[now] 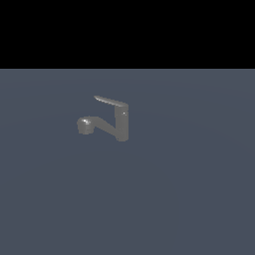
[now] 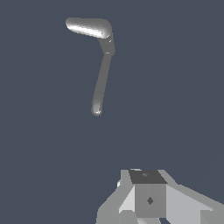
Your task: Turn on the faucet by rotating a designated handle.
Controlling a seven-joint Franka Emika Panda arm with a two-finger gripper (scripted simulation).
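The faucet stands upright and alone on the flat blue-grey desk, a little to the exterior view's left of centre. The handle, a thin tapered blade with a lighter upper face, joins the column's top and reaches toward the exterior view's left, its free end unobstructed. Below it the thicker bent spout slants up the same way to a round head. Seen through the wrist view, the faucet lies well ahead of the claw, which touches nothing. Only blocky grey parts of the claw show at the frame's edge, so whether its fingers are spread or pressed together cannot be told. No brand, label or writing is legible anywhere.
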